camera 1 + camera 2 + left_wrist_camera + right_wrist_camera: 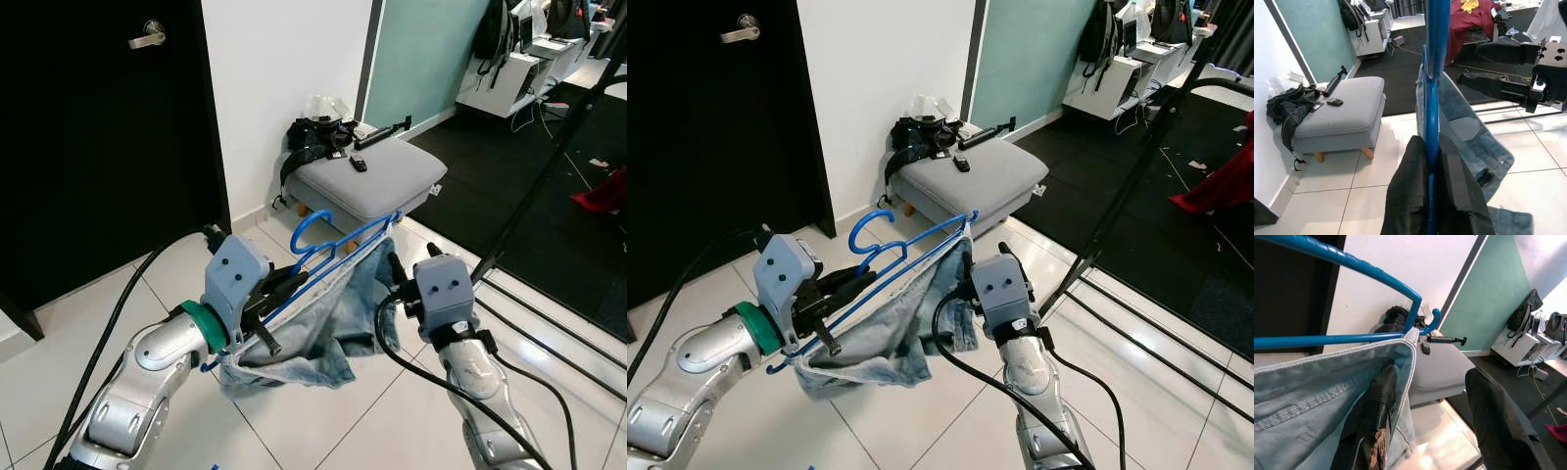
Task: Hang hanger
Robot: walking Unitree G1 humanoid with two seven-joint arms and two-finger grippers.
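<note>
1. Your hanger (323, 257) is in the air in front of the robot, over the tiled floor (59, 333) and short of the grey footstool (377, 176). It is thin blue plastic-coated wire, with its hook (306, 230) pointing up and away towards the white wall (284, 78).

2. A pair of jeans (323, 328) hangs by its waistband from the hanger's ends and sags beneath it in a loose bundle. Judge this as the heavy, floppy part: it will likely swing and pull the hanger down on whichever side carries more cloth.

3. The left gripper (1432, 166) is clamped tight on the blue wire, which runs straight up between its two black fingers. That looks like a firm hold on the stiff part, though smooth wire could twist in the grip.

4. The right gripper (1425, 421) stands open wide at the far corner of the hanger. One finger lies against or under the denim hem; whether it actually presses the cloth is hard to tell. The other finger is clear of it.

5. Take hold on the wire, not on the denim. The cloth is soft and would probably slide along the bar if pulled.

6. Keep the hook free. Nothing to hang it on can be made out with certainty; a dark pole (549, 166) leans at the right, but its purpose is unclear.

7. Keep the bar level, or the jeans may slip off.
</note>
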